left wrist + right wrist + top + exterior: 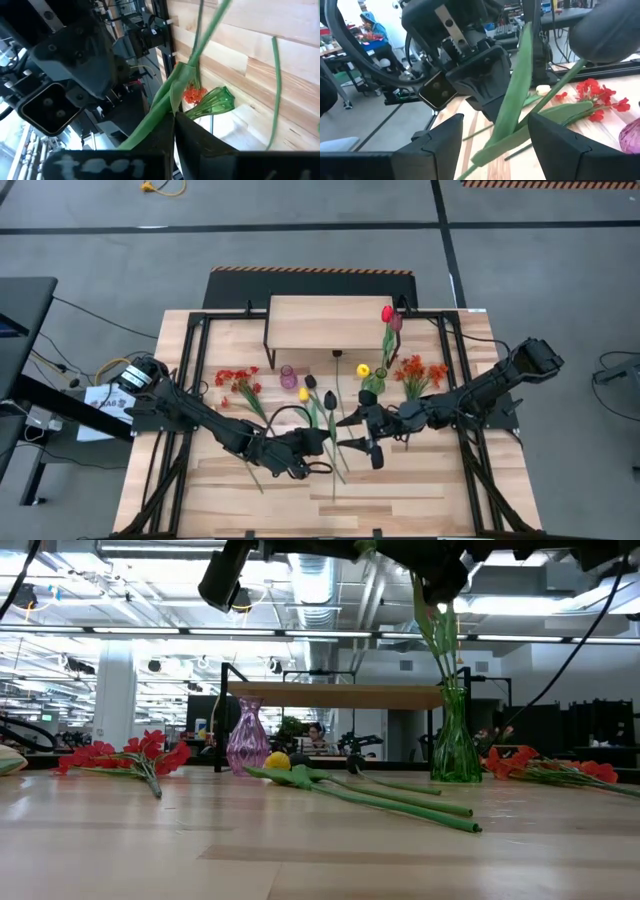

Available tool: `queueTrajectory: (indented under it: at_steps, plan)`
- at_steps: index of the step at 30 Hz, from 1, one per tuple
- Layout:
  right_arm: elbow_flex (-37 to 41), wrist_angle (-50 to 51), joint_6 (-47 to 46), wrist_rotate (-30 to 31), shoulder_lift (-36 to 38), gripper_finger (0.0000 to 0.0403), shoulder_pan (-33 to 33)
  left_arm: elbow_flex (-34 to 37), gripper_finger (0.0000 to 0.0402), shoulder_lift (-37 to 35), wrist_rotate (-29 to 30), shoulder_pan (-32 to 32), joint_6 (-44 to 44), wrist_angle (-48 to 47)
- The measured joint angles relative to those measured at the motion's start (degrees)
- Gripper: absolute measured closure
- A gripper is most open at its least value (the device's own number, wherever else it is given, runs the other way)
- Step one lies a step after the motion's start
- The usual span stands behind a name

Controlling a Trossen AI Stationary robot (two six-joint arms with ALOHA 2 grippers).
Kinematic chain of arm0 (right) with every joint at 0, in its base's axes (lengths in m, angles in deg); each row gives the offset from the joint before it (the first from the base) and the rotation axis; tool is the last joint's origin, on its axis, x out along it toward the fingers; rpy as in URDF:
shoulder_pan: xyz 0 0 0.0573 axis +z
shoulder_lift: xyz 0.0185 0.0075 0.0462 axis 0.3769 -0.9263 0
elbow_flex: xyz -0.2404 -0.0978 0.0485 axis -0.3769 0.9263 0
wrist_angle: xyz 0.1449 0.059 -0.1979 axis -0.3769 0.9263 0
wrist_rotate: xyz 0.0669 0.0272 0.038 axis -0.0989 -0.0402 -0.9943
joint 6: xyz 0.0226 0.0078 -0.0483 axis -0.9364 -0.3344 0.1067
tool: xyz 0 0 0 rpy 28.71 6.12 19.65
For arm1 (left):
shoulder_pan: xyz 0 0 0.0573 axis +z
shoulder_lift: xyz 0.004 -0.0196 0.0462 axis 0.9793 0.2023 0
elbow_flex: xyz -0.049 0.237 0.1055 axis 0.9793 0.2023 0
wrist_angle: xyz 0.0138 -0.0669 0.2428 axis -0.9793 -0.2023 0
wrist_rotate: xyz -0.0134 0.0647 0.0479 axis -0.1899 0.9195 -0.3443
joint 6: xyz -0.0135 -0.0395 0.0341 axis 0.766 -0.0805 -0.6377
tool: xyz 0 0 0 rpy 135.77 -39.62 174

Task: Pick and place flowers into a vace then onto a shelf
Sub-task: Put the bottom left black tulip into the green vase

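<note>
Left end effector (322, 443) pinches a flower stem (165, 102); right end effector (352, 420) is part open.

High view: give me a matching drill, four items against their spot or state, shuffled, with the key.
Items:
1. green vase
2. purple vase
3. left end effector
4. shelf

Spots/states:
A. far edge of the table, nothing on it
B. shut on a green stem
C. empty, left of centre
D. holds tulips, right of centre

Pairs: 1-D, 2-C, 3-B, 4-A
</note>
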Motion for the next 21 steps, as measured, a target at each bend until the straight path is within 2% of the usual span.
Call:
queueTrajectory:
  at_steps: [21]
  plan:
    - [0.0,0.9,-1.9,0.2,0.0,0.019,-2.5,0.0,0.0401,0.0,-0.4,0.0,-1.5,0.8]
